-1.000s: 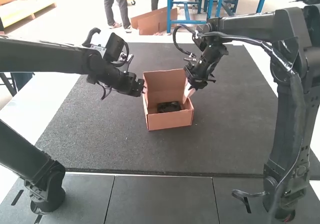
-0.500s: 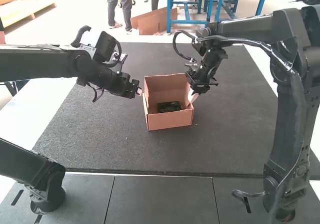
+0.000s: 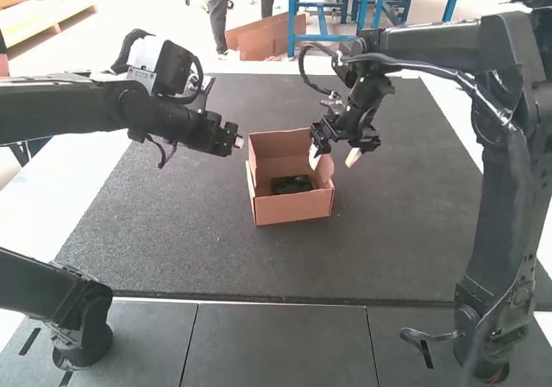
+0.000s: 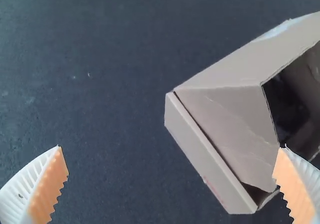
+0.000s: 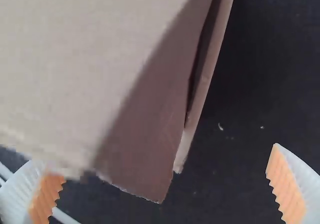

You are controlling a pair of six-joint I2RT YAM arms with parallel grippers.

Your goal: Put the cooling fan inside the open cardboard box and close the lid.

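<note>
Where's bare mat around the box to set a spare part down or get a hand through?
Widest free patch: mat between the box front wall and the mat's near edge. Also free: mat right of the box. Crowded: box's left side by the left tool, right flap at the right tool.

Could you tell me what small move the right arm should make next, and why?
Probably lift the right pincer away from the upright flap of the brown cardboard box: the black cooling fan already lies inside, the box stands open, and the flap's edge sits free between its open jaws.
</note>
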